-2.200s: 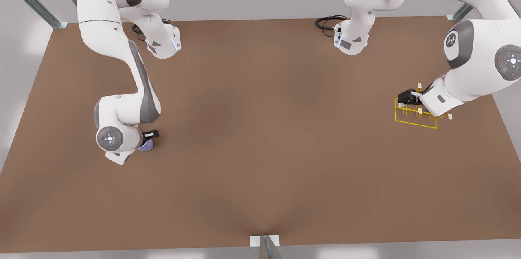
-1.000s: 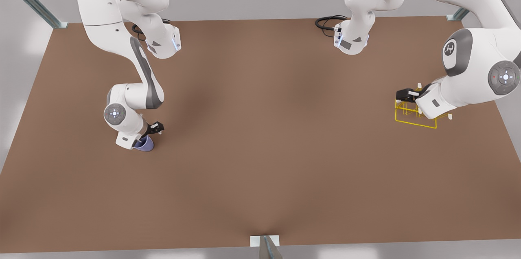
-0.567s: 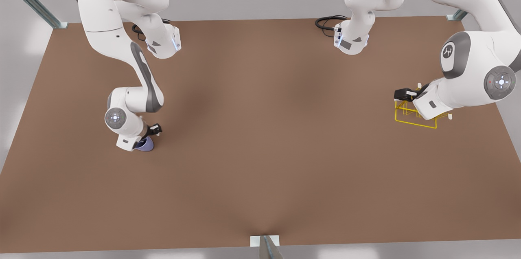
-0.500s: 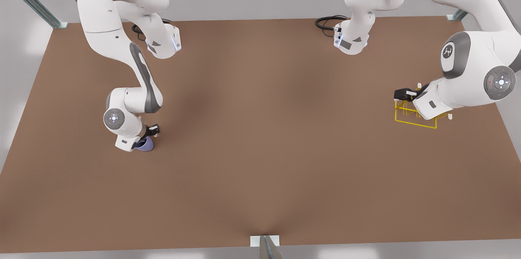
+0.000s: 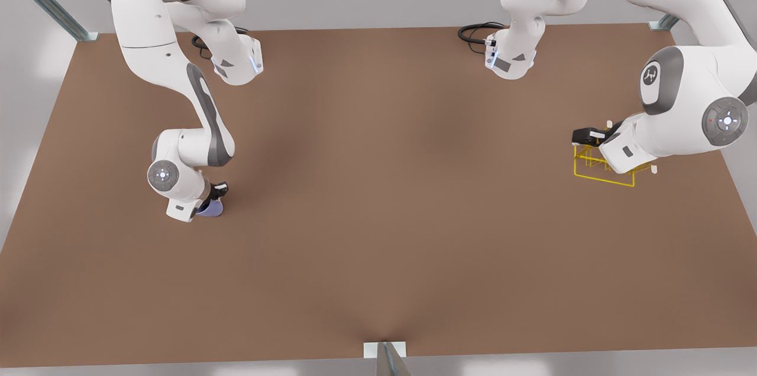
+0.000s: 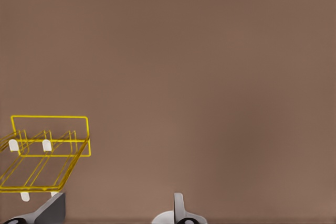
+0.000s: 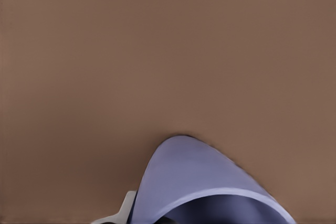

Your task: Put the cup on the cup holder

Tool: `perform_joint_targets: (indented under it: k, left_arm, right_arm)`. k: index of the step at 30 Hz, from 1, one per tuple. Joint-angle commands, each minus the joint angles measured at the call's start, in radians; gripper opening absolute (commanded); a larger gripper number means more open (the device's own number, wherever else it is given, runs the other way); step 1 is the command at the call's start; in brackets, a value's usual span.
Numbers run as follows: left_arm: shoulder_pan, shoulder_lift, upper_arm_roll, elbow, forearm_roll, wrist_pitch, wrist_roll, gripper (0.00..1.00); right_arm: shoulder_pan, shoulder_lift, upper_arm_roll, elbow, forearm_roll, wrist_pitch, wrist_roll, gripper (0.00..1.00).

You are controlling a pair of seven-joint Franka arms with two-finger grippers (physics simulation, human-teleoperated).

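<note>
Closing in on the small lavender-blue tapered cup (image 5: 212, 208) at the front view's lower left, my right gripper (image 5: 216, 193) sits at its rim; whether its fingers are clamped I cannot tell. At far right, my left gripper (image 5: 585, 137) waits, fingers apart, over the yellow wire cup holder (image 5: 603, 174). Next, I judge: secure, lift, carry across.
</note>
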Motion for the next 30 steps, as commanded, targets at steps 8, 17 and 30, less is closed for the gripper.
perform_joint_targets:
  k: [8,17,30]
  left_arm:
    - [0.001,-0.002,0.002,0.002,0.0,-0.014,-0.002,1.0]
    - [0.001,-0.004,0.002,0.002,0.002,-0.015,-0.002,1.0]
    - [0.013,0.009,0.018,0.002,0.014,-0.012,-0.002,1.0]
  right_arm:
    - [0.095,0.001,0.052,0.147,0.171,-0.147,-0.034,0.21]
    - [0.384,0.221,0.112,0.545,1.208,-0.141,0.023,0.21]
    - [0.586,0.691,0.112,0.951,1.843,-0.138,-0.195,0.21]
